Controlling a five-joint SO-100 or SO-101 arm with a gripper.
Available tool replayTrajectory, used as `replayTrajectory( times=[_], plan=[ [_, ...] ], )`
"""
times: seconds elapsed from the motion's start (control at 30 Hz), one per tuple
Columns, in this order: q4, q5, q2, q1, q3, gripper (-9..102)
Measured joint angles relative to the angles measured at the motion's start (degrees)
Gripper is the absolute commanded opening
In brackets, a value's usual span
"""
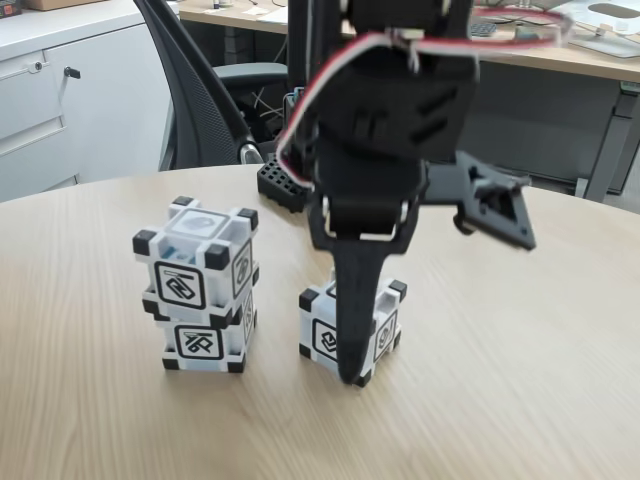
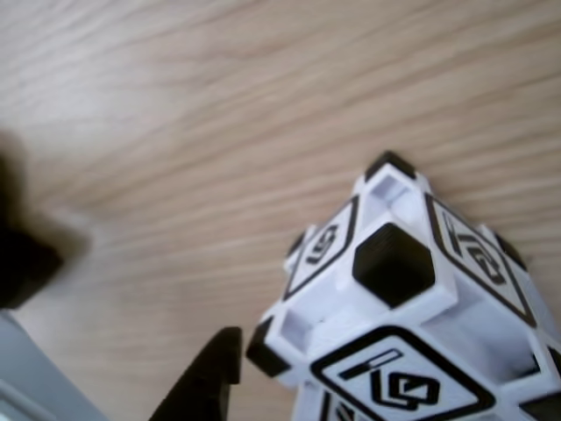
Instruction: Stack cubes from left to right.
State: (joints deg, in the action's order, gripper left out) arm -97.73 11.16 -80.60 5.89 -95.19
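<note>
Fixed view: two cubes stacked [image 1: 200,295] left of centre on the wooden worktop [image 1: 520,360]. Third cube [image 1: 378,325] stands alone at centre. Claw [image 1: 420,290] spread wide, one finger [image 1: 352,320] crossing the lone cube's front, the other hidden behind that finger.

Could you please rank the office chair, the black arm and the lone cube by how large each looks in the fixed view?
1. black arm, though nearness inflates it
2. office chair, partly cropped
3. lone cube
</note>
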Motion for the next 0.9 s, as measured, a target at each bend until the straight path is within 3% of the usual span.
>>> replayTrajectory(
  times=[0.9],
  plan=[
    [7.0,0.9,3.5,0.1,-0.2,44]
  ],
)
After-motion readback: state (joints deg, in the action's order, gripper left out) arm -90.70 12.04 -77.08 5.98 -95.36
